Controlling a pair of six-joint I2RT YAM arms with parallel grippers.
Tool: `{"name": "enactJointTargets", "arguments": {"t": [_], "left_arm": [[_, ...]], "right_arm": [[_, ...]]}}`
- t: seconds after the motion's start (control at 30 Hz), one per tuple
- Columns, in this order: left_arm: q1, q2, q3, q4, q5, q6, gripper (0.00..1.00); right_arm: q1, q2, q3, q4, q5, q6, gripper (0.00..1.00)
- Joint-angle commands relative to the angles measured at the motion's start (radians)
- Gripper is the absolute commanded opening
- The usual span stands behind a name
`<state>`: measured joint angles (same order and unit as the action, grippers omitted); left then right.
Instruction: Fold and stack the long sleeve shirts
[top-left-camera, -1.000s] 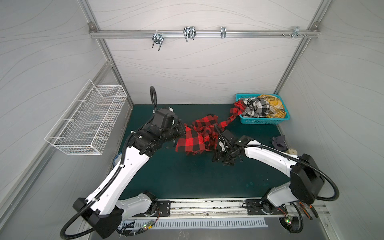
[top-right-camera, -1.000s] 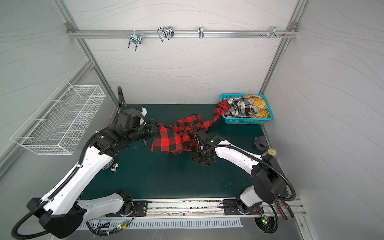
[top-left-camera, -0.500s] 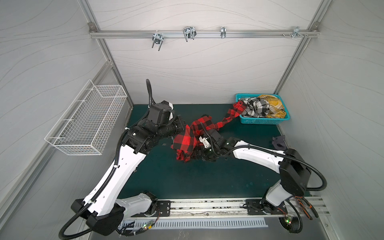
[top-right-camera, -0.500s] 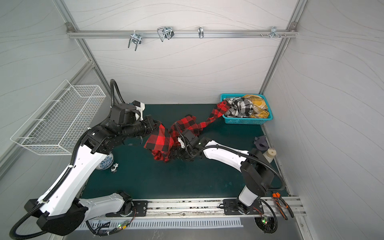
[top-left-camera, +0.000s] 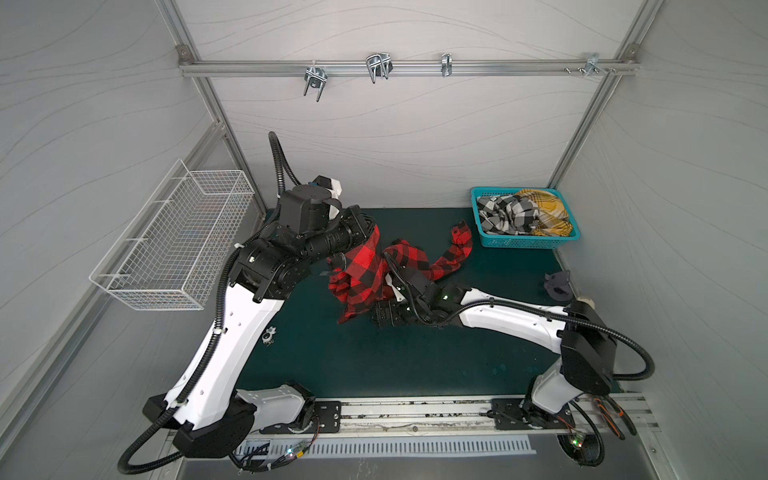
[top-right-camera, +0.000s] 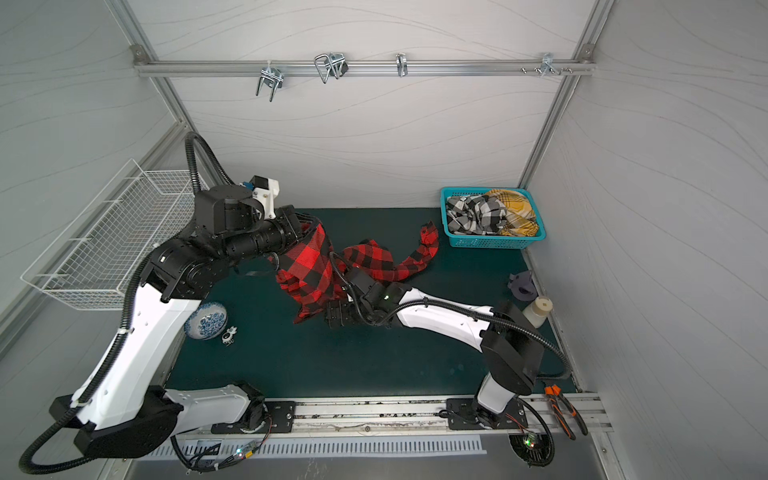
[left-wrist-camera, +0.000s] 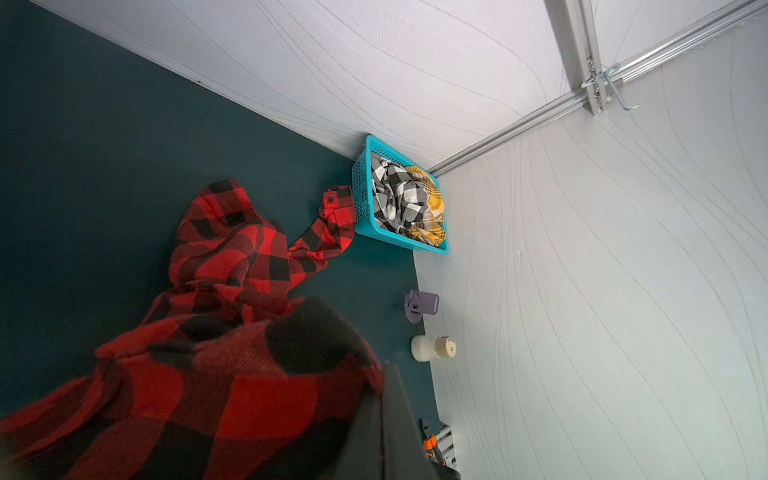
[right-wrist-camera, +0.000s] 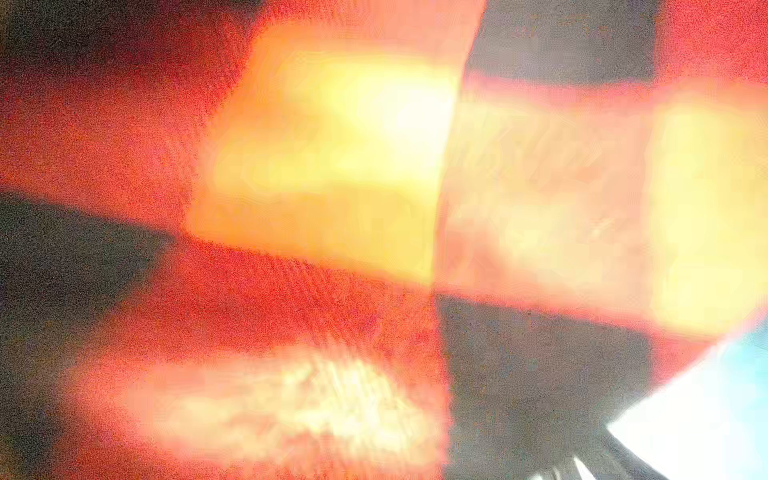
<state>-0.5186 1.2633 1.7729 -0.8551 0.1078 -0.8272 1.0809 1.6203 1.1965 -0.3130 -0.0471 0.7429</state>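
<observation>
Red-and-black shirt (top-left-camera: 361, 270): hangs bunched at mid-table off the left gripper (top-left-camera: 368, 232), one sleeve trailing over the green mat (top-left-camera: 332, 365), cuff just beside the teal basket (top-left-camera: 523, 242).

Left arm: rises from the left end of the rail and reaches in over the mat, jaws clamped tight on the shirt's upper edge.

Right arm: stretches low across from the right, right gripper (top-left-camera: 384, 318) tucked under the hanging hem. Cloth smothers the wrist view, so no telling how wide those jaws stand or whether anything is caught.

Around: blue-and-white bowl (top-right-camera: 206, 321) and small metal clip (top-right-camera: 227, 334) beside the left arm; dark grey piece (top-left-camera: 557, 284) and white jar (top-right-camera: 538, 309) along the right wall.

Containers: white wire basket (top-left-camera: 178, 237) on the left wall. Teal basket at back right, holding black-and-white check shirt (top-left-camera: 505, 214) and mustard plaid shirt (top-left-camera: 544, 205), both crumpled.
</observation>
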Motion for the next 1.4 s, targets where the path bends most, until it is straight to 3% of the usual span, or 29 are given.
{"name": "enactJointTargets", "arguments": {"t": [0.0, 0.13, 0.33, 0.43, 0.63, 0.7, 0.83, 0.97, 1.07, 1.1, 1.13, 1.27, 1.37], "left_arm": [[0.0, 0.014, 0.061, 0.069, -0.002, -0.018, 0.0], [0.0, 0.035, 0.066, 0.079, -0.003, -0.025, 0.0], [0.0, 0.035, 0.066, 0.09, -0.016, -0.035, 0.0], [0.0, 0.03, 0.066, 0.076, -0.036, -0.031, 0.0], [0.012, 0.027, 0.061, -0.03, -0.187, 0.004, 0.0], [0.041, 0.029, 0.033, -0.047, -0.209, 0.003, 0.0], [0.101, 0.036, -0.039, -0.024, -0.187, -0.021, 0.0], [0.1, 0.046, -0.063, -0.002, -0.149, -0.022, 0.0], [0.097, 0.03, -0.136, 0.026, -0.109, -0.035, 0.0], [0.095, 0.019, -0.174, 0.042, -0.087, -0.037, 0.0], [0.092, 0.007, -0.215, 0.063, -0.065, -0.04, 0.0], [0.053, -0.029, -0.446, 0.18, 0.099, -0.021, 0.0], [0.003, -0.013, -0.645, 0.229, 0.187, -0.017, 0.0]], "right_arm": [[0.048, -0.056, 0.013, 0.082, 0.073, -0.04, 0.94], [0.076, -0.081, 0.001, 0.13, 0.07, -0.067, 0.94], [0.047, -0.023, 0.044, 0.066, 0.111, -0.017, 0.9], [0.001, 0.002, 0.065, 0.057, 0.089, 0.008, 0.73], [-0.064, -0.045, 0.101, -0.121, 0.194, -0.045, 0.12], [-0.131, -0.076, 0.113, -0.186, 0.192, -0.106, 0.0], [-0.324, -0.088, 0.279, -0.346, 0.174, -0.35, 0.0], [-0.509, -0.015, 0.656, -0.594, 0.17, -0.585, 0.04], [-0.562, 0.005, 0.779, -0.697, 0.173, -0.622, 0.69], [-0.559, -0.009, 0.76, -0.718, 0.178, -0.624, 0.8], [-0.552, -0.034, 0.712, -0.725, 0.188, -0.612, 0.84], [-0.524, -0.238, 0.293, -0.693, 0.238, -0.425, 0.88], [-0.547, -0.395, -0.048, -0.595, 0.081, -0.252, 0.89]]}}
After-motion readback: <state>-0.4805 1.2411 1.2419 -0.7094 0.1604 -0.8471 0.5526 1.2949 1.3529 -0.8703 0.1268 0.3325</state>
